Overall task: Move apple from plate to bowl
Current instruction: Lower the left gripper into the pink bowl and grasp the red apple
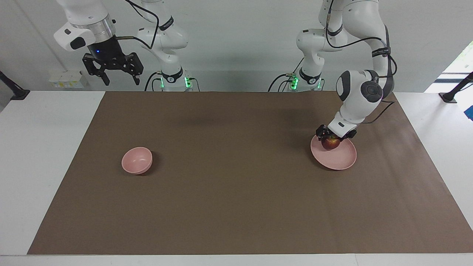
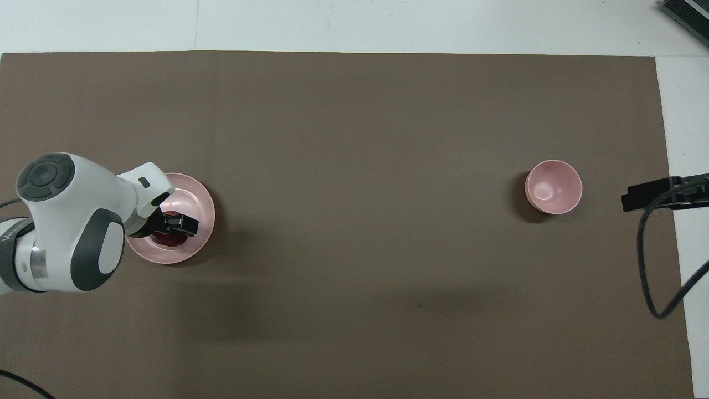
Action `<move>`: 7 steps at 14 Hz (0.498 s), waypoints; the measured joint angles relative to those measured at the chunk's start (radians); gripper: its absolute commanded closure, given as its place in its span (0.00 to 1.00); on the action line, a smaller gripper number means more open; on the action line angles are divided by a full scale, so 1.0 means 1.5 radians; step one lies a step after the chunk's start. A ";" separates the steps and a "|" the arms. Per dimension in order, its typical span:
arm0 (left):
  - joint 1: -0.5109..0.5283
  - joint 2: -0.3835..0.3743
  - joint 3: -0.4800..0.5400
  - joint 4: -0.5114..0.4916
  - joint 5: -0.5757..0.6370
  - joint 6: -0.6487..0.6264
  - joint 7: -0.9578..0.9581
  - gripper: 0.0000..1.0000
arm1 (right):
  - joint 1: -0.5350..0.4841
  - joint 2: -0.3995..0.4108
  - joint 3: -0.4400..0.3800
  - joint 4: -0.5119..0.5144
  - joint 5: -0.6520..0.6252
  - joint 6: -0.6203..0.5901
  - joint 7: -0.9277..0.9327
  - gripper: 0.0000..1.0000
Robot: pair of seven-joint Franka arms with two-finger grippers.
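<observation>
The dark red apple lies on the pale pink plate, on the part of the plate nearest the robots, toward the left arm's end of the table. My left gripper has come down over the apple, open, with a finger on either side of its top. In the overhead view the left gripper covers most of the apple on the plate. The small deep pink bowl sits empty toward the right arm's end. My right gripper waits high up, open.
A brown mat covers most of the white table. Small white boxes stand by the wall at the right arm's end. A black cable hangs from the right arm over the mat's edge.
</observation>
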 measured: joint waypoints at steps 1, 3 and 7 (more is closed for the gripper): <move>0.000 0.000 0.001 0.000 0.000 0.000 0.000 0.00 | 0.001 0.000 0.000 0.000 0.000 0.000 0.000 0.00; 0.000 0.000 0.004 -0.001 0.000 0.000 0.000 0.00 | 0.003 0.000 0.000 0.000 0.000 0.000 0.000 0.00; 0.003 0.000 0.007 -0.001 0.000 0.003 0.044 0.38 | 0.007 0.000 0.000 -0.002 0.000 0.000 0.000 0.00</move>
